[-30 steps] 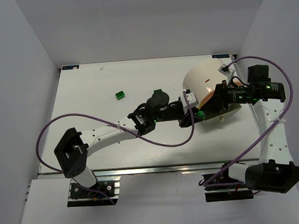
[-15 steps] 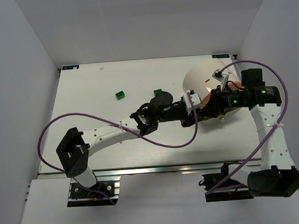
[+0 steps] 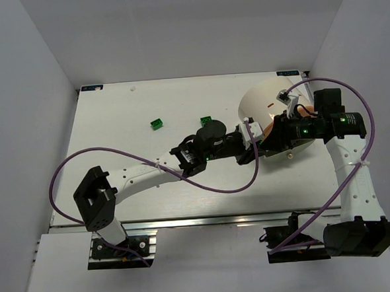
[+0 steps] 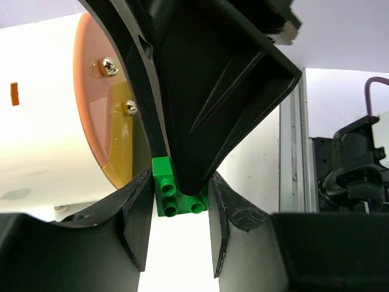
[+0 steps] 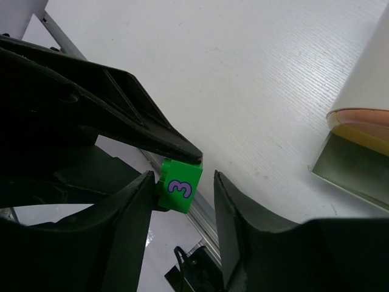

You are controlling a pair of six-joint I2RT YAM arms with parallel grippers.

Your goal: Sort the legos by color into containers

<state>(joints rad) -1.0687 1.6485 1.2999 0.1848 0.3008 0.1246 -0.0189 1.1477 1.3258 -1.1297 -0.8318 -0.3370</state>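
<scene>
Cream tub (image 4: 36,91) just beside green lego (image 4: 176,194); right gripper (image 5: 183,179) around it

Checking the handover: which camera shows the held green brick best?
Right wrist: green brick shows its printed 3, clear between the right fingers. Left wrist: studded face, upper part covered. Top view: not visible, buried where left gripper meets right gripper.

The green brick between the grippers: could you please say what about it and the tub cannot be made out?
Held green brick: top view, hidden beneath left gripper and right gripper; left wrist view, a right finger covers its top.
Tub contents: no view shows inside; its wall and orange face block it.
Another green brick: top view, partly under the left arm.
</scene>
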